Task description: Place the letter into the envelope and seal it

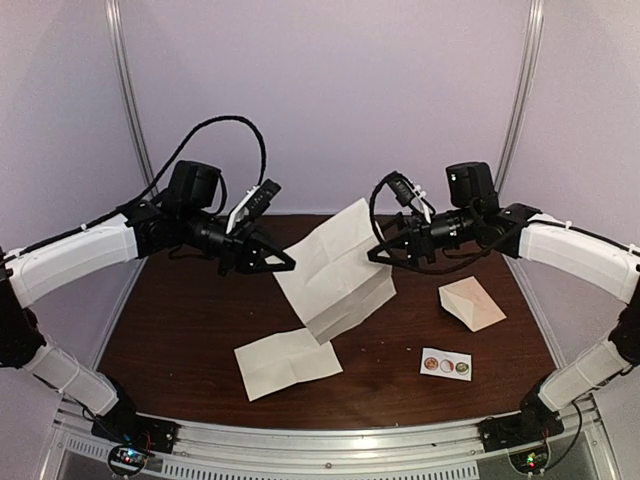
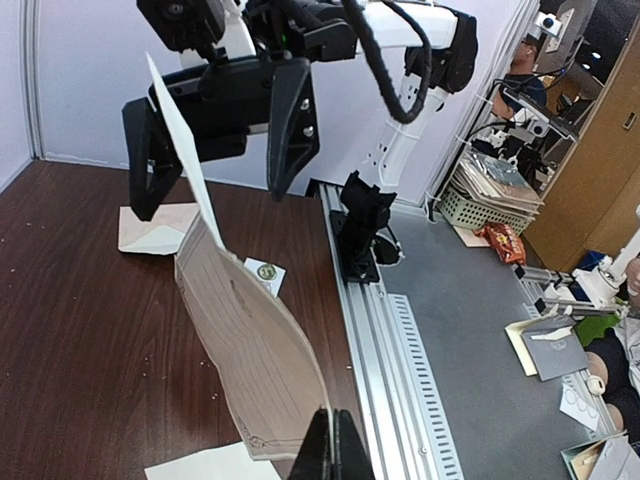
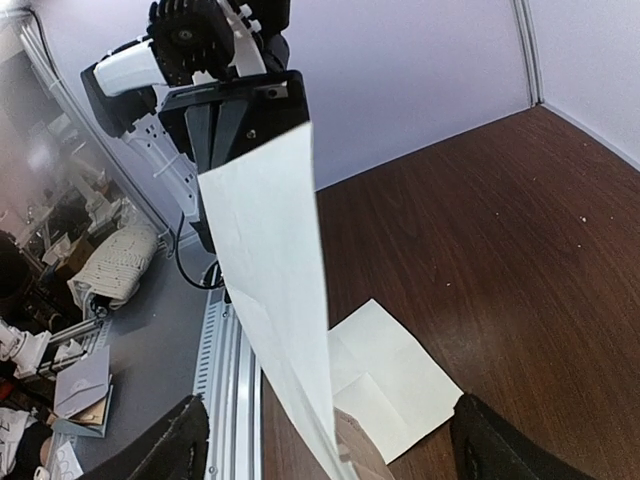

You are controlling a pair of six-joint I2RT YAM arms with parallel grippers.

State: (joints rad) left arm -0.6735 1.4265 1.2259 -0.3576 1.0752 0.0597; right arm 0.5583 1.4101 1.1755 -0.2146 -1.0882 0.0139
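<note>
The letter (image 1: 335, 268), a large creased whitish sheet, hangs in the air between the two arms. My left gripper (image 1: 285, 265) is shut on its left edge; in the left wrist view the sheet (image 2: 245, 340) curves away from the closed fingertips (image 2: 336, 440). My right gripper (image 1: 385, 255) stands open at the sheet's right side. In the right wrist view the letter (image 3: 275, 270) runs edge-on between the wide-apart fingers (image 3: 170, 450), touching neither. The small tan envelope (image 1: 472, 302) lies on the table at the right, under the right arm.
A second creased sheet (image 1: 287, 362) lies flat on the dark wooden table (image 1: 180, 330) near the front. A white strip with three round stickers (image 1: 446, 364) sits at the front right. An aluminium rail (image 1: 330, 440) runs along the near edge.
</note>
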